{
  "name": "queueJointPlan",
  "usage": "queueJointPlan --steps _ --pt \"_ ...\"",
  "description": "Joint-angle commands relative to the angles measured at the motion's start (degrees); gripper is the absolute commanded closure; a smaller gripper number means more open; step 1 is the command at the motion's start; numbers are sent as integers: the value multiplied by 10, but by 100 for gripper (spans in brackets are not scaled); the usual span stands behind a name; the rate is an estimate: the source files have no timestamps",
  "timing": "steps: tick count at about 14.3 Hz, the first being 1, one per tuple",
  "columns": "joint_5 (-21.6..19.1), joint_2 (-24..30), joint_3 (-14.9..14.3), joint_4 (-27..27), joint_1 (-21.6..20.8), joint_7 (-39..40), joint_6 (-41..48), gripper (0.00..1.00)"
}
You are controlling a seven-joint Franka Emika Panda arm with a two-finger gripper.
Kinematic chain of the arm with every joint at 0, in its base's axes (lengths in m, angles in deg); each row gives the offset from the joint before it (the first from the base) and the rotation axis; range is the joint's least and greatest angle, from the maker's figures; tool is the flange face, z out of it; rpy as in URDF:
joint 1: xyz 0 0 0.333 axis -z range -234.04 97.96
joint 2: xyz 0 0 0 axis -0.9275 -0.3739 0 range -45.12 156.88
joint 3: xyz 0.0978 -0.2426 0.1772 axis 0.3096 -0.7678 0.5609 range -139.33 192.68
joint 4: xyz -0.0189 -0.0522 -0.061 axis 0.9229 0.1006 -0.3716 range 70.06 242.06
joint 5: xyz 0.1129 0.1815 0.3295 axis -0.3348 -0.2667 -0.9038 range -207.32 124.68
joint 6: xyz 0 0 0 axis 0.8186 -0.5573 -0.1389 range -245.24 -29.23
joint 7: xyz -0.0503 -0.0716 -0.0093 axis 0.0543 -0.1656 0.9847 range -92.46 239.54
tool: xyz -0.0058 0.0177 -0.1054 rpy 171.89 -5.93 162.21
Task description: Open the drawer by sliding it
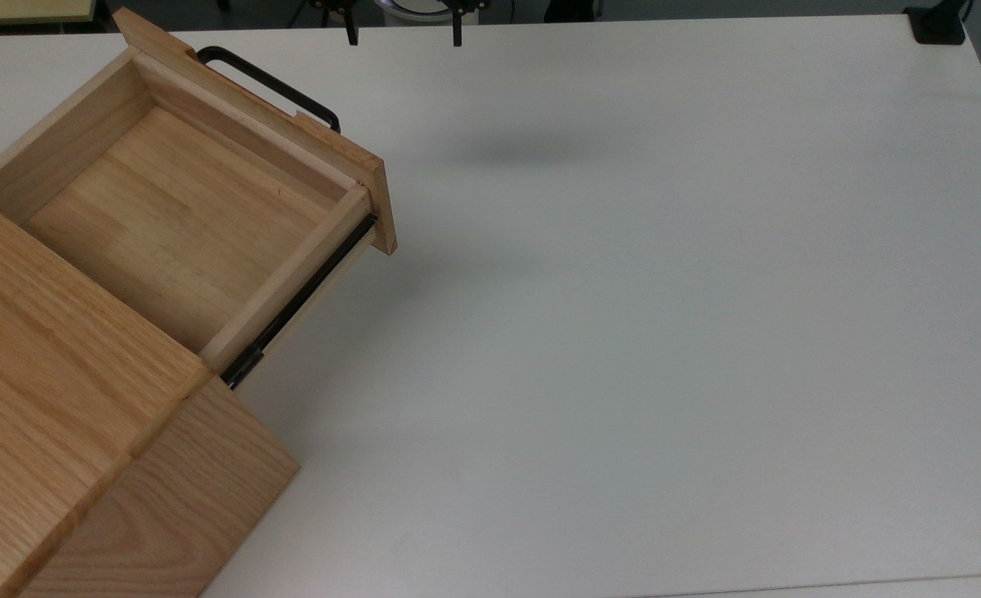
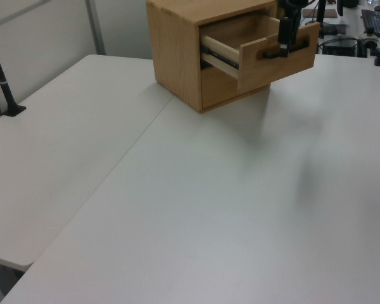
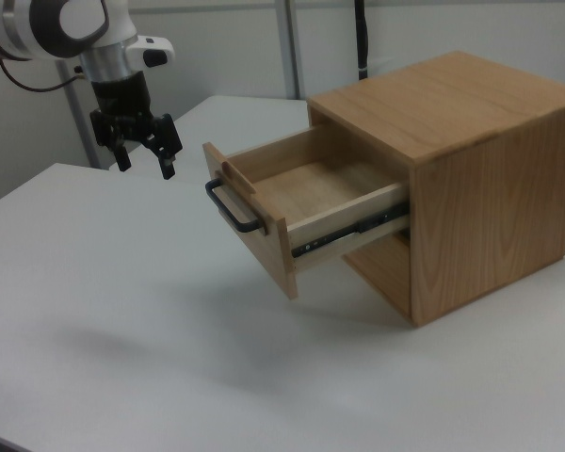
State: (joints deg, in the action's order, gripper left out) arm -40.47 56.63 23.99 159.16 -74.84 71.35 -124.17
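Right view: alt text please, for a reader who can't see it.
A shallow light-wood drawer with a black U-shaped bar handle stands pulled out of an oak cabinet on a white table. The robot's black two-finger gripper hangs open above the table, apart from the handle.

You have the cabinet point(image 3: 471, 179) on the tabletop point(image 3: 122, 311), at the right view's right, with the drawer point(image 3: 292, 202) sticking out of it toward the right view's left. The gripper point(image 3: 143, 162) hangs above the tabletop, left of the handle point(image 3: 234, 209) and apart from it, fingers point(image 3: 167, 168) spread.
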Motion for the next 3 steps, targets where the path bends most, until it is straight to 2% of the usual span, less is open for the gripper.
queueJointPlan --steps 1,3 --pt "-7 -4 -4 -13 -2 3 13 0" --pt "-8 -4 -4 -13 -2 2 13 0"
